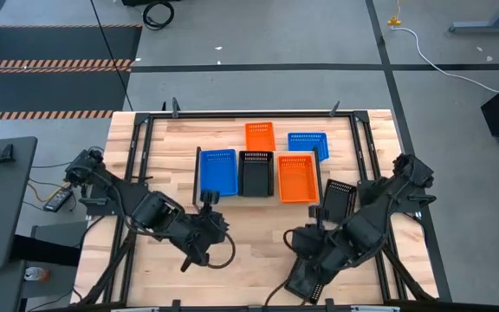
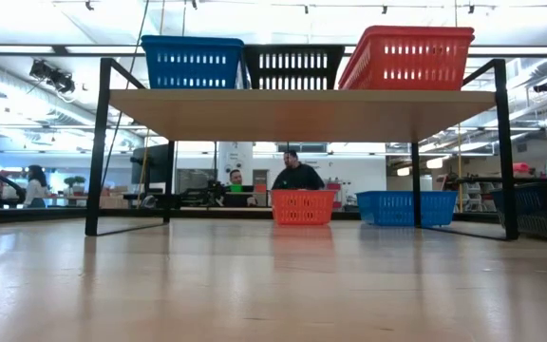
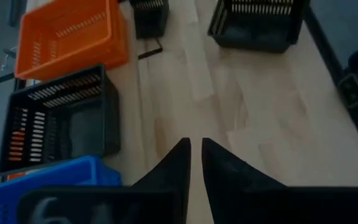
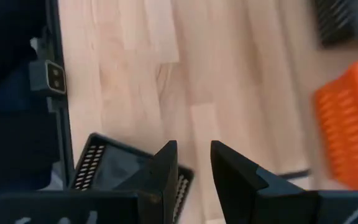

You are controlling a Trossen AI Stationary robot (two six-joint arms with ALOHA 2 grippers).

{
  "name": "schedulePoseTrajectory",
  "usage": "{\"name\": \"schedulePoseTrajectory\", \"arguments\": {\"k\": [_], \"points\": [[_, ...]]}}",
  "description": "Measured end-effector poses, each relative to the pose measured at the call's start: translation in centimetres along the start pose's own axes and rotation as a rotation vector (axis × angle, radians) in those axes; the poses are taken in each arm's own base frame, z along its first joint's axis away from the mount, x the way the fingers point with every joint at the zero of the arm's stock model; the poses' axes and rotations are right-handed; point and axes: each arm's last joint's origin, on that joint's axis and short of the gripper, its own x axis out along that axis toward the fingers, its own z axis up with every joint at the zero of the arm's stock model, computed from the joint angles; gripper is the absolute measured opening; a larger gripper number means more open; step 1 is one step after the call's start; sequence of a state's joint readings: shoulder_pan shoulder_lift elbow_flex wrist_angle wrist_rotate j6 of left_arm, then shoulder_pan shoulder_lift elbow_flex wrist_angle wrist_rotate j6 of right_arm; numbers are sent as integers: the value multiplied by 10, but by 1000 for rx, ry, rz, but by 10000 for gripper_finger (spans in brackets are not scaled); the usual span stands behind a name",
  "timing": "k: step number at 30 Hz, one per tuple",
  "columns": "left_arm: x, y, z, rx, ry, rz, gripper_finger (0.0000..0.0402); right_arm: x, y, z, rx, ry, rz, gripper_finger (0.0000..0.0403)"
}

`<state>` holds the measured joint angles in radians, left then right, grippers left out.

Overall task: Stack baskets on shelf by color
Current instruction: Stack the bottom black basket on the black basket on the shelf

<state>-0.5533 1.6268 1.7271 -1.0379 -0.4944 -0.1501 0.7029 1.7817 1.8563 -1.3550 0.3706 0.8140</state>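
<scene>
The shelf [image 1: 258, 198] carries a blue basket [image 1: 217, 172], a black basket [image 1: 255, 173] and an orange basket [image 1: 296, 178] side by side. The orange one sits slightly tilted [image 2: 406, 57]. Behind the shelf, an orange basket [image 1: 260, 135] and a blue basket [image 1: 307, 144] rest on the table. A black basket [image 1: 338, 199] lies right of the shelf. My right gripper [image 1: 300, 251] is near the table's near edge, at another black basket [image 1: 310, 279]. My left gripper [image 3: 195, 144], shut and touching nothing, hovers off the shelf's near left corner, pointing right. My right gripper [image 4: 193, 149] hovers part open above the black basket's side wall [image 4: 183, 185] near a corner. One finger [image 4: 165, 163] is over the inside and the other [image 4: 232, 169] outside. The fingers point toward the table's left. The basket rests on the table.
Dark metal rails [image 4: 58, 93] run along the table's edges. Bare wood lies between the two grippers in front of the shelf [image 1: 258, 234]. People sit in the room beyond the table [image 2: 297, 176].
</scene>
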Motion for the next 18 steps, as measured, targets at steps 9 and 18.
{"name": "schedulePoseTrajectory", "arguments": {"k": [9,18], "points": [[40,7,14,-12,-59,224,45,32,23,-39,347,248,88,104],[116,36,-22,-6,-95,57,33,25,35,-56,626,219,39,104]]}}
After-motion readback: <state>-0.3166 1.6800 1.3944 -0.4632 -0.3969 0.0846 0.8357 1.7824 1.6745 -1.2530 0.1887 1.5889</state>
